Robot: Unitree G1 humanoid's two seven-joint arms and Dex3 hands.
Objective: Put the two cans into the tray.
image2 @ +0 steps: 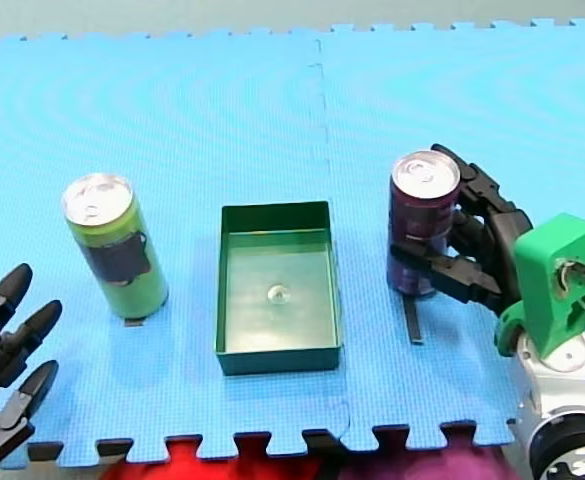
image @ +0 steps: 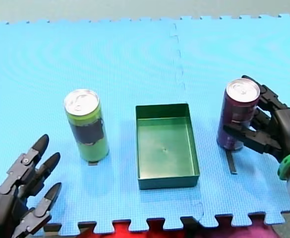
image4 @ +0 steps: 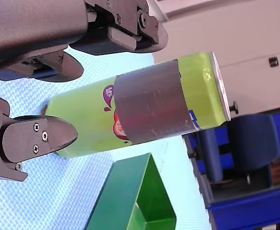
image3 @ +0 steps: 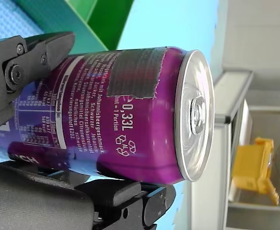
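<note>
Blue interlocking foam matting (image: 135, 59) is laid over the whole work surface, and a green rectangular tray (image: 168, 181) is set at its middle with 1 can on either side, an arrangement that seems meant to give each arm its own can. The purple can (image: 238, 116) stands upright to the tray's right, apart from its wall, and is clasped by the right hand (image: 266, 130): fingers (image: 244, 135) are wrapped across the front of its body, below the rim, so the lid is left free. Whether its base is clear of the mat cannot be told. In the first wrist view the same grip is seen, with a grey tape patch (image3: 130, 74) over the label. The green can (image: 87, 126), banded in dark tape, stands untouched to the tray's left; the left hand (image: 23, 196) is held empty near the mat's front corner, apart from that can. Neither of the 2 cans is in the tray, so the first lift is judged to be the step in hand
</note>
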